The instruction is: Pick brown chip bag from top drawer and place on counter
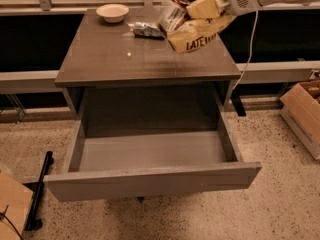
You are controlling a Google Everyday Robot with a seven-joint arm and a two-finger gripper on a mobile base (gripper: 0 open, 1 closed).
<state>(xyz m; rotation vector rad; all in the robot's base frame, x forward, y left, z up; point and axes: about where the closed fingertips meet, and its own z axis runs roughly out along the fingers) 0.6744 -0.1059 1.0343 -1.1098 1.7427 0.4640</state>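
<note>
The brown chip bag (192, 30) is crinkled, dark brown and tan-yellow with dark block lettering. It hangs in the air above the far right part of the counter (120, 59). My gripper (207, 6) comes in from the upper right on a white arm and is shut on the bag's upper part. The top drawer (150, 176) is pulled fully open below the counter, and its inside is bare.
A small white bowl (112, 12) sits at the counter's far left. A silver foil packet (147, 30) lies next to the bag. A cardboard box (305, 111) stands on the floor at right, another (12, 209) at lower left, beside a black bar (39, 191).
</note>
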